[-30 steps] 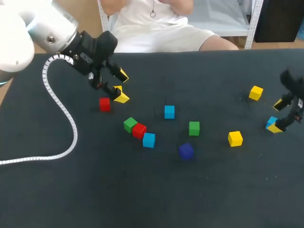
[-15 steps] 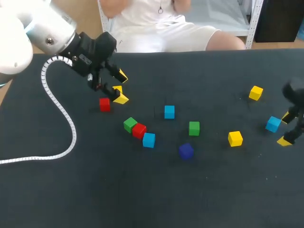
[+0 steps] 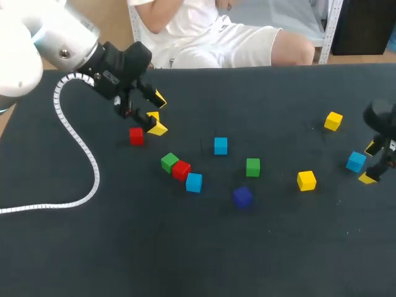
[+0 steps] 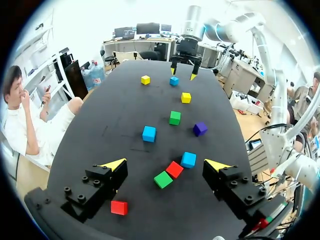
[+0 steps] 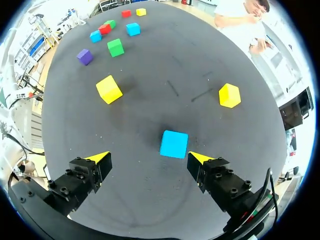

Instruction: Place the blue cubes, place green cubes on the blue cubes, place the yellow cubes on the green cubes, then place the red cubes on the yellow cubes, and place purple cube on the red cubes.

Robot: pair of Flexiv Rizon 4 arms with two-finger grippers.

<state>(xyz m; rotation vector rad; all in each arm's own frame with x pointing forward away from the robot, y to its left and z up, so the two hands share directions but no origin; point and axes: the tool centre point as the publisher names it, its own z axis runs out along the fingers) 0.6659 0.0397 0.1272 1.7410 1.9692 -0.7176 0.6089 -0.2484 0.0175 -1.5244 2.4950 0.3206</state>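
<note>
Right jaws just short of blue cube (image 5: pixel 174 144), lying askew (both pairs gape)

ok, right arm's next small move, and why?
Probably ease the right gripper forward and down so its open fingers straddle the blue cube, then shut. The cube lies just ahead of the fingertips, close to the right-hand one, untouched, with no other cube against it. Blue cubes are to form the base layer.
</note>
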